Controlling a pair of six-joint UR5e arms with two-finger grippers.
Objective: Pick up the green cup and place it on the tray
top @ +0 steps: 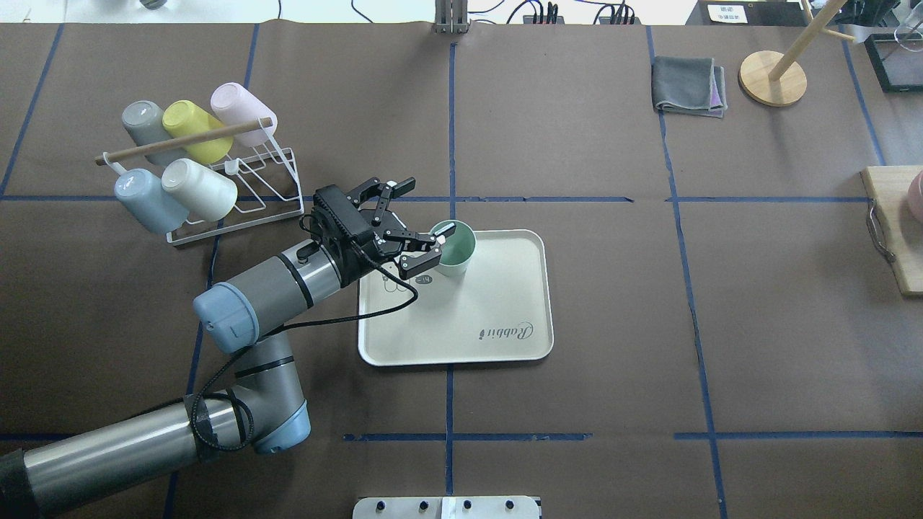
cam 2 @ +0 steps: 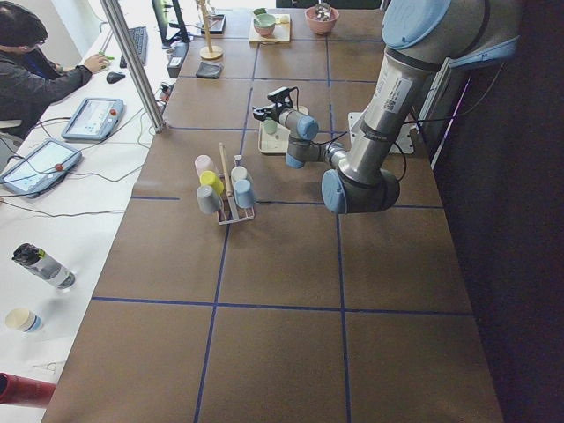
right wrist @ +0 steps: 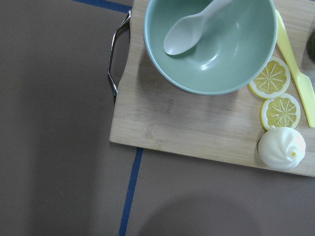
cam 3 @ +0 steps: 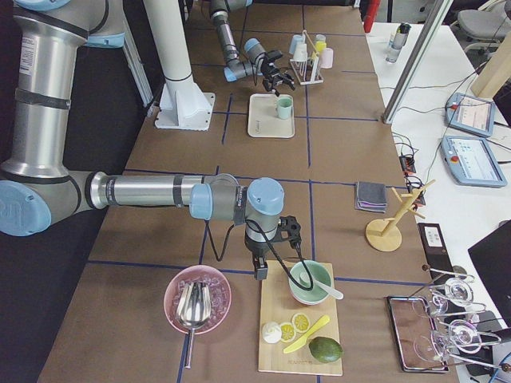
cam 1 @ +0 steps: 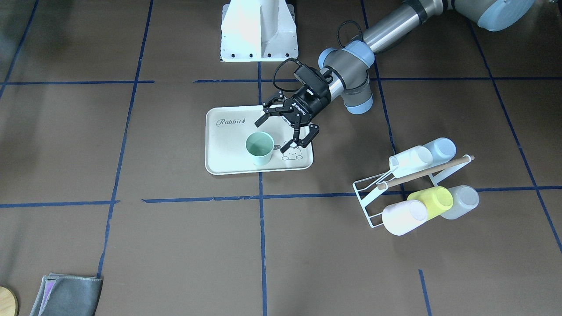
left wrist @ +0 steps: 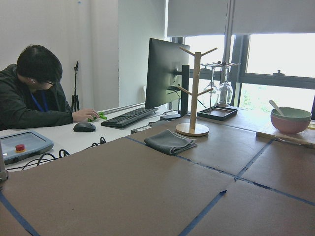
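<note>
The pale mint-green cup stands upright on the cream "Rabbit" tray, at the tray's far edge in the overhead view, where the tray lies at the table's middle. My left gripper is open and empty, just above and beside the cup on the rack side. In the overhead view one fingertip overlaps the cup's rim. My right gripper shows only in the exterior right view, over a cutting board, and it is open.
A white wire rack with several cups lies left of the tray. A grey cloth and a wooden stand sit at the far right. A cutting board holds a green bowl, lemon slices and a knife.
</note>
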